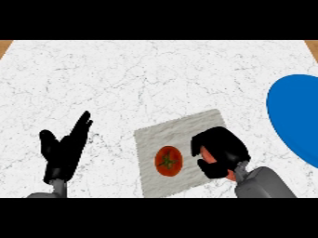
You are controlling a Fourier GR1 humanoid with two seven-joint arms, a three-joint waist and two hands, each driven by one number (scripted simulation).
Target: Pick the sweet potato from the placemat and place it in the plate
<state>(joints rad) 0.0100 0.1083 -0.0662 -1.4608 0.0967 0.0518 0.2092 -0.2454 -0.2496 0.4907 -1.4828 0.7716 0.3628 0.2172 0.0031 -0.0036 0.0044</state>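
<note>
On the grey placemat (182, 126) my right hand (223, 145) is curled round the sweet potato (205, 153). Only a thin orange-brown strip of it shows between the thumb and fingers, and another bit below the hand by the wrist; the rest is hidden. I cannot tell whether it still touches the mat. The blue plate (304, 116) lies to the right of the mat, cut off by the view's right edge, and nothing is on it. At the lower left my left hand (60, 153) rests open, fingers up, well clear of the mat.
A red tomato (168, 161) with a green stem lies on the placemat just left of my right hand. The white marble counter (148, 74) stretches away behind the mat, with wooden floor at the far corners.
</note>
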